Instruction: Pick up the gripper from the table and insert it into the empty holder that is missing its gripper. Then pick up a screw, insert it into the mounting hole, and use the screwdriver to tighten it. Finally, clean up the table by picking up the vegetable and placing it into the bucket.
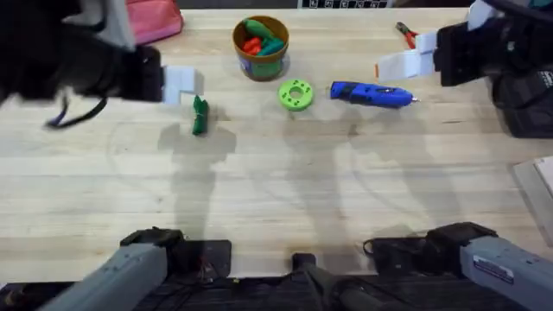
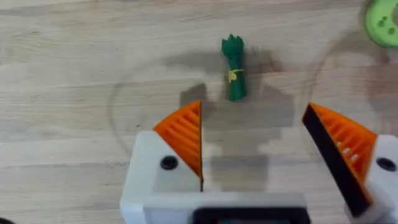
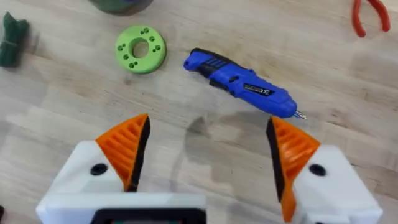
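While left claw (image 2: 252, 146) gapes | vegetable (image 2: 234, 67) lies just beyond, untouched

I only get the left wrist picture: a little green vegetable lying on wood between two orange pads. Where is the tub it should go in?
Observer: The brown bucket stands farther back on the table, beyond the vegetable and toward the right arm's side.
Operator: Is anything in it already?
Observer: Yes, red and green toy vegetables show inside it.
Operator: I see part of a green ring. What is next to it?
Observer: The green disc lies beside the blue screwdriver, with the open right pincer above them.
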Motion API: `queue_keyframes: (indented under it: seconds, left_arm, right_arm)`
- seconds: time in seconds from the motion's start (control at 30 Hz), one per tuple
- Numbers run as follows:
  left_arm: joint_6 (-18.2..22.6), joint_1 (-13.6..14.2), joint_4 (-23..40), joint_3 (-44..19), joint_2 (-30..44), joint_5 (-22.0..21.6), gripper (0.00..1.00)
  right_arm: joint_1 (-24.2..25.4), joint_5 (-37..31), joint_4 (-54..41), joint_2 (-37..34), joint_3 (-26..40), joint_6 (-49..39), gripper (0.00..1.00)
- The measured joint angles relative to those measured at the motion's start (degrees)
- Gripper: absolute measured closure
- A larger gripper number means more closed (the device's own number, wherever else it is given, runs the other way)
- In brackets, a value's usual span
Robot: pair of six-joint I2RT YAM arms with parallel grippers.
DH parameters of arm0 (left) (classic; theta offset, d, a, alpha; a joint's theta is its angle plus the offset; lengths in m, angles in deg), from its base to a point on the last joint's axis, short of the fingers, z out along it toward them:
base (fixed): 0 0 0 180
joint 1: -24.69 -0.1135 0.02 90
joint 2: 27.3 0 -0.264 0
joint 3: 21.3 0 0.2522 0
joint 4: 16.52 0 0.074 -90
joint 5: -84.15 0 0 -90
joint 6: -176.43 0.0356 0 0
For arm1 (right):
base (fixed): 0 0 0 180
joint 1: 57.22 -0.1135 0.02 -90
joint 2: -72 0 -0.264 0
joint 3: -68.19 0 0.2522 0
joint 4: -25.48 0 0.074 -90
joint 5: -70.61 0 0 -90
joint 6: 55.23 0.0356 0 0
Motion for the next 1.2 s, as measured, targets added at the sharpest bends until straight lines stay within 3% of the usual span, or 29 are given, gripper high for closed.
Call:
queue_keyframes:
  seconds: [0.13, 0.37, 0.57, 0.83, 1.2]
  left_arm:
    - [-0.5, -0.7, -1.4, -2.1, 10.7, -0.4, 0.015]
    - [-3.6, -4.9, -2.9, -2.1, 25.2, -0.2, 0.015]
    - [-4.4, -3.1, -8.4, -2.1, 34.6, -0.1, 0.015]
    - [-5.1, 1.3, -12.8, -2.1, 38.7, -0.1, 0.015]
    - [-7.5, 0.7, -11.6, -2.7, 40.5, 0.2, 0.013]
  right_arm:
    - [0.0, 0.0, 0.0, 0.0, 0.0, 0.0, 0.008]
    - [0.0, 0.0, 0.0, 0.0, 0.0, 0.0, 0.008]
    - [0.0, 0.0, 0.0, -0.4, 0.0, 0.0, 0.007]
    - [0.0, 0.0, 0.0, -3.1, 0.0, 0.0, 0.007]
    - [0.0, 0.0, 0.0, -3.1, 0.0, 0.0, 0.008]
